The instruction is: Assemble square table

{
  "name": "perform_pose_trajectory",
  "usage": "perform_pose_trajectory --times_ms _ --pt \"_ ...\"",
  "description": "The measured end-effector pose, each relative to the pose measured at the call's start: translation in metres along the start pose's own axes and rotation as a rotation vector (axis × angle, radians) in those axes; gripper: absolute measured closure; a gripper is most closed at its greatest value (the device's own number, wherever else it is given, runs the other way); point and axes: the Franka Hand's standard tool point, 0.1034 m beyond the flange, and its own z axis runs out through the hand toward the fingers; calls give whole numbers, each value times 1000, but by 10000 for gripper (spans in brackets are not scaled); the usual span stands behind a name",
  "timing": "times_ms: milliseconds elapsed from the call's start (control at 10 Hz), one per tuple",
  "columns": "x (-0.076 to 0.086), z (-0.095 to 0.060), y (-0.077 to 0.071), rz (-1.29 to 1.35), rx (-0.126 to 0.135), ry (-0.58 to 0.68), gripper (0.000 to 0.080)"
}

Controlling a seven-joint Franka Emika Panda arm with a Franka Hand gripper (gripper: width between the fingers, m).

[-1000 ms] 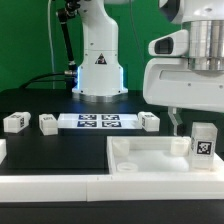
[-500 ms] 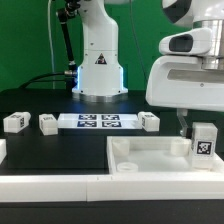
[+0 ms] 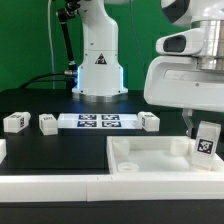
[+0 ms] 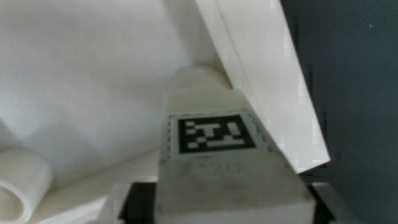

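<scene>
At the exterior view's right, the upright leg (image 3: 206, 142) stands squarely inside the pincer (image 4: 230, 198), which looks clamped on it.

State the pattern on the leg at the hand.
The leg bears a black-and-white square tag; wrist view shows it best.

a leg (image 3: 207, 140) is stood in the square panel's (image 3: 150, 160) corner at the exterior view's right; behind, the marker board (image 3: 98, 122) is flanked by three other legs (image 3: 14, 122) (image 3: 48, 123) (image 3: 149, 121).

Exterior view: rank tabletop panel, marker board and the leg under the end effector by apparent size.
1. tabletop panel
2. marker board and leg look alike in area; the leg stands nearer the camera, so unranked.
</scene>
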Motion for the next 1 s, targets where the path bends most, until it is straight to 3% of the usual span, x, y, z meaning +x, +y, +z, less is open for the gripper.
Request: perform_pose_trajectory --times_ms 500,800,1000 --pt "0 3 10 571 13 -83 508" --pt "4 5 14 1001 54 -162 508" --pt "1 4 10 1079 46 -165 508"
